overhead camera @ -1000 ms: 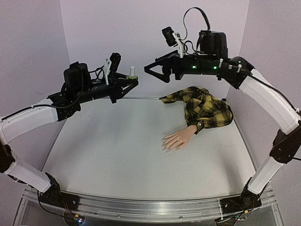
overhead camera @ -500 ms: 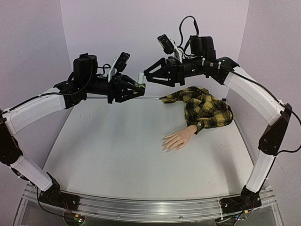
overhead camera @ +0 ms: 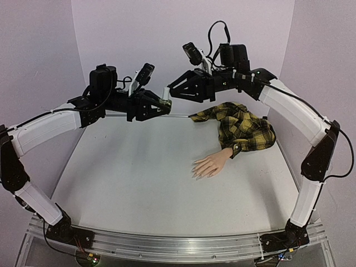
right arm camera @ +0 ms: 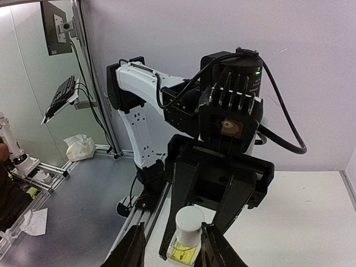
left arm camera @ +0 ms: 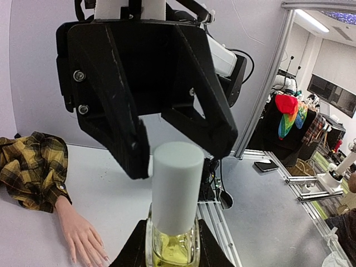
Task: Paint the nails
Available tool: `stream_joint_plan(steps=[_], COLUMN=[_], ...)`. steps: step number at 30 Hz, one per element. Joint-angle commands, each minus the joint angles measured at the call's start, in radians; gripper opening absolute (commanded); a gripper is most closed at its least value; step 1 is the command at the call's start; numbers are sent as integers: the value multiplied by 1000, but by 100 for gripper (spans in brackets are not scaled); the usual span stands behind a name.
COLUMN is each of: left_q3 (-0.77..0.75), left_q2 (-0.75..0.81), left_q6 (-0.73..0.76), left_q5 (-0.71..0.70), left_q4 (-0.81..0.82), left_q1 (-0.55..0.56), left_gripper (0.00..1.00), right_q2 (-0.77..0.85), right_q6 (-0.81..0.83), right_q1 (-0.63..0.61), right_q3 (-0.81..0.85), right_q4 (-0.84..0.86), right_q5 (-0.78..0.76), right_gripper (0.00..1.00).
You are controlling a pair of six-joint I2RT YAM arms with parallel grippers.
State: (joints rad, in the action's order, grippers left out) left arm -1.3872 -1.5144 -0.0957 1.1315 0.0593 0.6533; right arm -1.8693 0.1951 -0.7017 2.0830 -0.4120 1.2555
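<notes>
A tiny bottle (overhead camera: 165, 93) of yellowish liquid with a white cap (left arm camera: 176, 186) hangs high above the back of the table. My left gripper (overhead camera: 162, 103) is shut on its glass body (left arm camera: 172, 247). My right gripper (overhead camera: 171, 93) faces it, with its jaws on either side of the cap (right arm camera: 188, 221). One right finger (right arm camera: 214, 245) touches the cap, and a gap shows at the other (right arm camera: 133, 247). The mannequin hand (overhead camera: 210, 165) lies palm down on the table, its nails (overhead camera: 196, 172) pointing left, with a yellow-and-black plaid sleeve (overhead camera: 245, 129) behind it.
The white tabletop (overhead camera: 139, 178) lies well below both grippers. The aluminium rail (overhead camera: 167, 245) with the arm bases runs along the near edge. Lilac walls (overhead camera: 128, 33) close in the back and sides.
</notes>
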Motion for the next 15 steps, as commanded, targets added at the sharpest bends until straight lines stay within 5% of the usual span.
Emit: stream_joint_plan(steps=[1, 15], left_q3=[-47, -55], left_q2=[0, -10], left_q6=[-16, -25], left_q5=[28, 19], left_q4=[60, 67], left_q1=[-5, -9], left_gripper=[0, 0], right_q2=[-28, -44], right_q6=[-31, -75], right_q1=[-2, -21], right_q3=[42, 42], right_q4=[56, 111], right_q5=[3, -8], right_gripper=[36, 20])
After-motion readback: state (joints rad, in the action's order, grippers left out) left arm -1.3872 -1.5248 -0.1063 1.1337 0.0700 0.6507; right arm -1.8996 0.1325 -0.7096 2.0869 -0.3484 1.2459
